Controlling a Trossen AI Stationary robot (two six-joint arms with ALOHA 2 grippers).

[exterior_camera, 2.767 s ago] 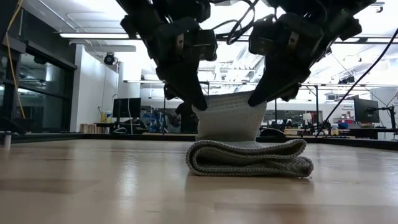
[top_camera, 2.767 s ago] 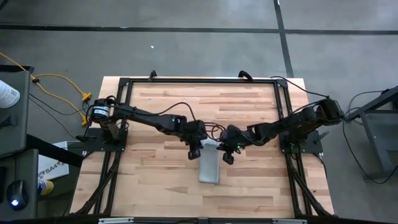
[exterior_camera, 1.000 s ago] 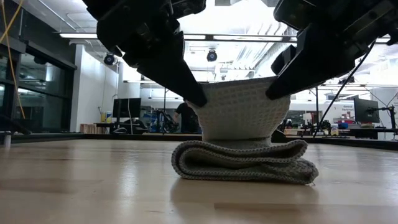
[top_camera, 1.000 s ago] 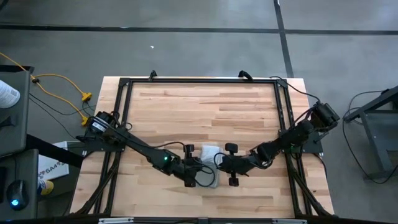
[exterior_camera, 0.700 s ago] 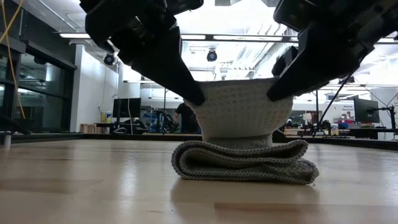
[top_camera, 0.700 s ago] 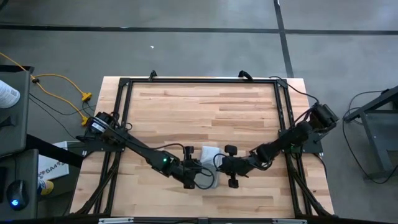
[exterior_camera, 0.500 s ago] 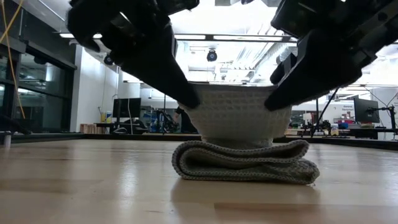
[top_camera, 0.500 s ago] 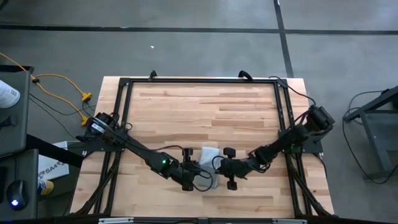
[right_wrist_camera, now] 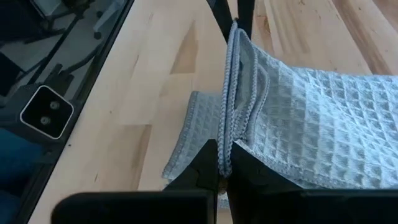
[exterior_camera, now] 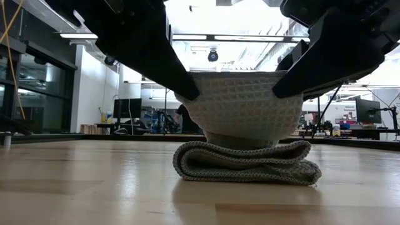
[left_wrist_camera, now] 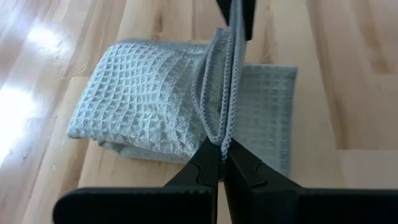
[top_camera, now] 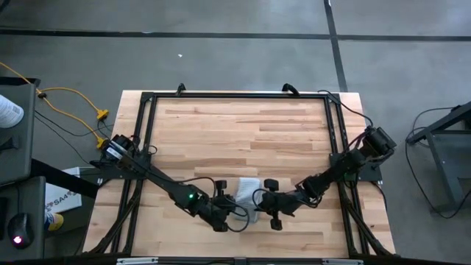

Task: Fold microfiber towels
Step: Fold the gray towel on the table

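The light grey waffle-weave microfiber towel (top_camera: 247, 188) lies near the table's front edge. Its folded lower part (exterior_camera: 244, 164) rests flat on the wood. Its upper end (exterior_camera: 240, 112) is raised above that stack and spans between my two grippers. My left gripper (top_camera: 232, 211) is shut on the left end of the raised edge. My right gripper (top_camera: 259, 206) is shut on the right end. In the low view the dark fingers (exterior_camera: 178, 81) slope down to the cloth from both sides. My left gripper pinches the raised hemmed edge (left_wrist_camera: 219, 134) between its two fingers, at least two layers together. It comes from the table's left, slanting down. The edge runs on to the other gripper, sagging slightly, above the folded part. My right gripper pinches the same raised hemmed edge at its other end (right_wrist_camera: 231, 134), with at least two layers between the fingers. It comes from the table's right, slanting down. The cloth falls away from the fingers to the folded part (right_wrist_camera: 186, 149) on the table.
A black metal frame (top_camera: 235, 96) runs along the table's far and side edges. Cables trail along both arms. Bare wood (top_camera: 235, 132) stretches from the towel to the far edge. The table's near edge (top_camera: 235, 254) is close to the grippers.
Both grippers have moved toward the table's near edge, staying shut and carrying the raised towel edge with them. The raised part now stands over the front of the stack. The folded lower part has slid a little toward the near edge too.
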